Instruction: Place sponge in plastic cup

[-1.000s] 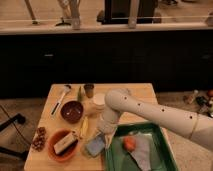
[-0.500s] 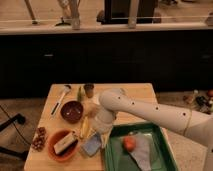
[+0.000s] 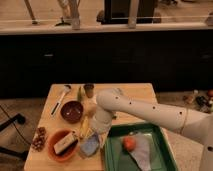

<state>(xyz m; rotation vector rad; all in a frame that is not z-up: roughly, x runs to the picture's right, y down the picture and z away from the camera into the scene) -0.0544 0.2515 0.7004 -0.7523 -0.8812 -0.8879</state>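
Observation:
The sponge [image 3: 90,145], a flat blue-grey pad, is held in my gripper above the wooden table [image 3: 135,95], between the orange bowl and the green tray. My gripper [image 3: 98,133] hangs at the end of the white arm [image 3: 150,112] and points down, closed on the sponge's far right corner. A small dark cup [image 3: 89,90] stands upright at the back of the table, well behind the gripper.
A dark bowl [image 3: 72,111] sits left of the arm. An orange bowl [image 3: 52,150] holds a whitish-and-brown block [image 3: 65,144]. A green tray [image 3: 160,137] holds an orange fruit [image 3: 130,144] and a grey cloth [image 3: 143,156]. A banana [image 3: 84,126], a spoon [image 3: 60,99] and dark grapes [image 3: 39,139] lie around.
The arm has swung left, carrying the sponge with it. The other objects have not moved.

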